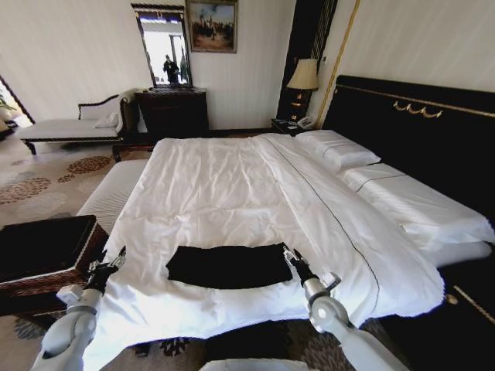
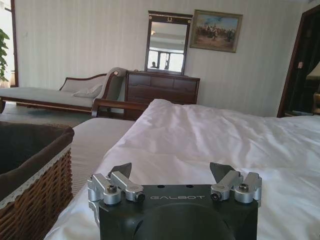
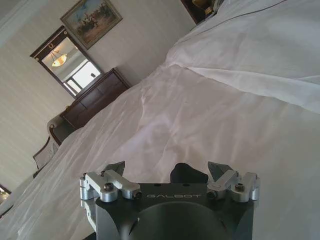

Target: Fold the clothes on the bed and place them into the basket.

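The left gripper (image 1: 110, 260) hangs with its fingers spread wide and empty over the near left edge of the bed (image 1: 232, 185), between the basket (image 1: 46, 251) and the black shirt (image 1: 229, 266). The right gripper (image 1: 291, 256), fingers also spread apart and holding nothing, sits at the shirt's right end. The shirt lies as a flat strip across the white duvet's near edge.
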### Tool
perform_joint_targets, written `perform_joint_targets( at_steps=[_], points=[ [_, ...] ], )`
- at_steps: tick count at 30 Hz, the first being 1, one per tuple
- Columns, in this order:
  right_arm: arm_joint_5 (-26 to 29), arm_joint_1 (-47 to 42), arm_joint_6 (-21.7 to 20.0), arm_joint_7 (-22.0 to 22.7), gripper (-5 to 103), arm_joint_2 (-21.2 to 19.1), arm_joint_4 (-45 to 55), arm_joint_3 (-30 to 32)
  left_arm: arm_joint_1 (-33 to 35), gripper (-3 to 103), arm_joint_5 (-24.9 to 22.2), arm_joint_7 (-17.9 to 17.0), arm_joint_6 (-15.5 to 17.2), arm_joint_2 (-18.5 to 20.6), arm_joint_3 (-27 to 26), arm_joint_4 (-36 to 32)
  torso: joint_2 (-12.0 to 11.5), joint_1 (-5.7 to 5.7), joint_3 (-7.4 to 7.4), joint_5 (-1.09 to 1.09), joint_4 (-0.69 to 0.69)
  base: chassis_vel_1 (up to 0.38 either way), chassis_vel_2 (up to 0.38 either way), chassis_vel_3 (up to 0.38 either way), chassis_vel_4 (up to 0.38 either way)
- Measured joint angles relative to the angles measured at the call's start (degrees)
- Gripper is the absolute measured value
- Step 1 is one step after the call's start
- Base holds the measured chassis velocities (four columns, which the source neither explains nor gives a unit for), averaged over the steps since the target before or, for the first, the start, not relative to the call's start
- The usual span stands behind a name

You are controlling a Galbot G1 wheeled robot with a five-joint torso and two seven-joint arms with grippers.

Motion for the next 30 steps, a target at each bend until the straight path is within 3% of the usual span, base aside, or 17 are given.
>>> perform_joint_targets(
  at_steps=[3,6,9,11,14,15,16,18,19,22,24,28,30],
  points=[
    [1.3,1.7,-1.4,0.0,98,-0.1,-1.3,-1.1,0.5,97,-0.4,0.0,0.0,-0.7,0.0,-2.1,0.0,0.01,0.0,0.0,0.0,0.0,0.0,0.0,0.0],
    [1.8,2.0,-2.2,0.6,101,-0.2,-1.3,-1.7,0.8,99,-0.7,0.0,0.0,-0.9,0.0,-3.3,0.0,0.01,0.01,0.0,0.0,0.0,0.0,0.0,0.0],
    [1.9,2.0,-3.1,1.2,89,-0.5,-1.7,-3.0,1.1,100,-1.4,0.0,0.3,-0.9,-0.2,-5.1,0.0,0.0,0.0,0.0,-0.01,0.0,0.0,0.0,0.0],
    [1.8,2.0,-3.1,1.2,89,-0.5,-1.8,-3.2,1.1,100,-1.5,0.0,0.4,-0.9,-0.2,-5.2,0.0,-0.01,-0.01,0.0,-0.01,0.0,0.0,0.0,0.0],
    [1.5,2.6,-3.8,1.0,73,-0.5,-2.3,-4.3,1.1,100,-1.8,-0.3,1.2,-1.0,0.0,-6.1,0.0,0.0,-0.01,0.0,0.0,0.0,0.0,0.0,0.0],
    [1.4,2.6,-3.8,0.9,73,-0.5,-2.4,-4.4,1.1,100,-1.9,-0.3,1.3,-1.0,0.0,-6.1,0.0,0.0,-0.01,0.0,0.0,0.0,0.0,0.0,0.0],
    [1.2,3.0,-3.9,0.8,62,-0.5,-2.8,-5.0,1.1,100,-1.9,-0.4,1.6,-1.2,0.3,-6.4,0.0,0.0,0.0,0.0,0.0,0.0,0.0,0.0,0.0],
    [1.1,3.1,-3.9,0.7,62,-0.5,-3.1,-5.2,1.0,100,-1.9,-0.4,1.7,-1.3,0.4,-6.5,0.0,0.0,0.0,0.0,0.0,0.0,0.0,0.0,0.0],
    [1.0,3.3,-3.9,0.5,57,-0.4,-3.3,-5.3,1.0,100,-1.8,-0.5,1.8,-1.4,0.5,-6.5,0.0,0.0,0.0,-0.01,0.0,0.0,0.0,0.0,0.0],
    [0.5,3.6,-2.4,-1.2,40,0.0,-4.5,-5.2,1.1,100,-1.8,-0.6,1.8,-1.5,0.6,-6.5,0.0,-0.01,-0.01,0.0,0.01,0.0,0.0,0.0,0.0],
    [0.4,3.7,-2.0,-1.8,40,0.1,-4.8,-5.2,1.1,100,-1.8,-0.6,1.8,-1.6,0.6,-6.5,0.0,-0.01,-0.01,-0.01,0.0,0.0,0.0,0.0,0.0],
    [-0.2,4.0,-0.7,-3.9,19,0.6,-5.7,-4.9,1.4,100,-1.7,-0.6,1.7,-2.0,0.6,-6.6,0.0,0.0,0.0,0.0,0.0,0.0,0.0,0.0,0.0],
    [-0.1,4.2,-0.5,-4.0,19,0.8,-5.7,-4.6,1.5,100,-1.7,-0.6,1.7,-2.1,0.5,-6.6,0.0,-0.01,-0.01,0.0,0.0,0.0,0.0,0.0,0.0]
  ],
)
